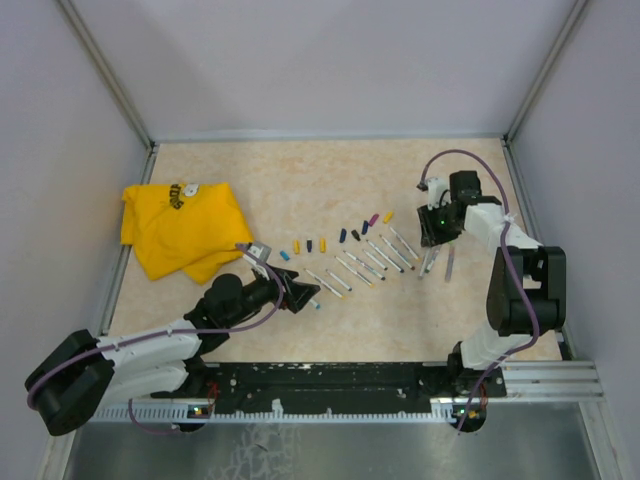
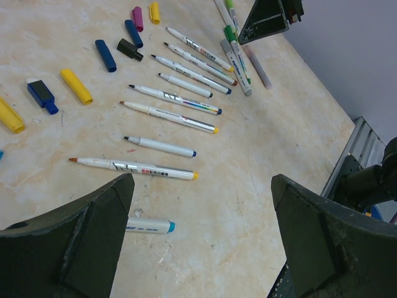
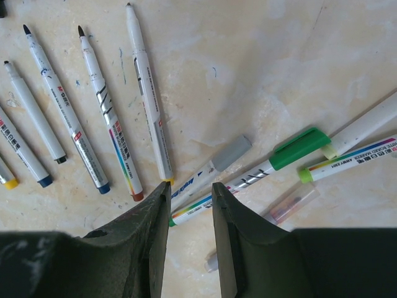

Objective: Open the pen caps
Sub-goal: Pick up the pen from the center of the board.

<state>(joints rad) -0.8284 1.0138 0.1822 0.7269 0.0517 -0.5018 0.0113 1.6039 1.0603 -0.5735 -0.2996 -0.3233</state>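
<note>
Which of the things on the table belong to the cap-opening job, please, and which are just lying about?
Part of the job:
- green-capped pen, cap not yet off
- grey-capped pen, cap not yet off
- uncapped pens in a row
- pulled-off caps alongside that row

Just lying about:
- yellow cloth, crumpled, off to the left
</note>
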